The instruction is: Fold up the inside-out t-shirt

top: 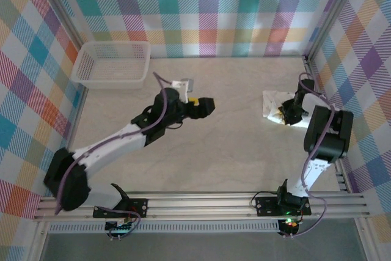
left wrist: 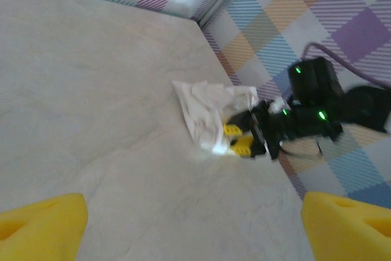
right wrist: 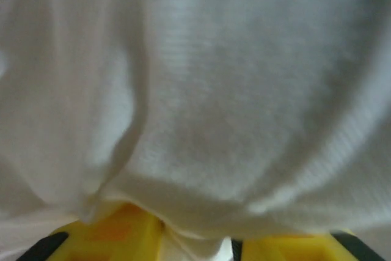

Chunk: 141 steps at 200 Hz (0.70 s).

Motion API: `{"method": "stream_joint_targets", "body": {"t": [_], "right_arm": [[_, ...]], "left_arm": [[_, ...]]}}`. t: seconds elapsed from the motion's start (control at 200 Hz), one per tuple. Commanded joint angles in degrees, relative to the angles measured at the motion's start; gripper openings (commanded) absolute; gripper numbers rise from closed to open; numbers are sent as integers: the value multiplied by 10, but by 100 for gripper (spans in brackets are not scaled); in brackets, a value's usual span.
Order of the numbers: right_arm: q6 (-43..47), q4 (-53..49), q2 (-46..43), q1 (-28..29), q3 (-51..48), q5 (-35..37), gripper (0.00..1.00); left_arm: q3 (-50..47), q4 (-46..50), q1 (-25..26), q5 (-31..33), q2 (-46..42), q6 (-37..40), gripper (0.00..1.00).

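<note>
Look for the t-shirt (top: 272,103) well away from the basket (top: 110,64): clear across the table (top: 232,157), on the side opposite the basket, bunched into a small crumpled wad. No sleeve or hem to be told apart in that heap.

Nipped at its edge by the right gripper (top: 284,113). From the wrist, yellow fingers (right wrist: 116,233) set close together, with a fold of white cloth tucked into the narrow gap and more draped over the top. Clenched on the t-shirt, by that look. Probably gripped so as to drag or lift the wad toward the open middle, nearer the basket, where spreading has room.

Roughly midway between basket and t-shirt: the left gripper (top: 204,106), raised off the table, fingers (left wrist: 40,224) spread wide, grasping nothing, aimed away from the basket at the wad. Likely left free to take a second edge.

Judged from the heap: no fold made yet, flattening due first. Worth minding thin, slack cloth, apt to slip or rise as a rope from one pinch.
</note>
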<state>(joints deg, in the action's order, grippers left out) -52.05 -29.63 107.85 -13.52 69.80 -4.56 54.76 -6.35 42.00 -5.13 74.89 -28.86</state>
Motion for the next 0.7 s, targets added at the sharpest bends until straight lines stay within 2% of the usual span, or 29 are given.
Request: {"method": "stream_joint_targets", "body": {"t": [0.0, 0.205, 0.285, 0.335, 0.41, 0.485, 0.595, 0.7], "right_arm": [[104, 16, 75, 7, 110, 17, 33], [206, -65, 233, 10, 347, 13, 30], [229, -104, 293, 11, 445, -41, 31], [231, -135, 302, 19, 484, -67, 29], [227, -106, 241, 34, 438, -50, 30], [188, -70, 164, 31, 354, 4, 39], [107, -50, 86, -10, 254, 57, 46], [64, -67, 66, -51, 213, 104, 50]], "left_arm": [[-46, 94, 1, 75, -60, 25, 92], [-83, 156, -4, 137, -127, 32, 93], [-88, 151, -7, 148, -123, 28, 93], [-85, 145, -8, 148, -115, 24, 93], [-79, 129, -9, 147, -100, 27, 93], [-74, 119, -9, 149, -87, 30, 93], [-82, 100, -10, 149, -89, 20, 93], [-92, 102, -10, 145, -103, 19, 93]]}}
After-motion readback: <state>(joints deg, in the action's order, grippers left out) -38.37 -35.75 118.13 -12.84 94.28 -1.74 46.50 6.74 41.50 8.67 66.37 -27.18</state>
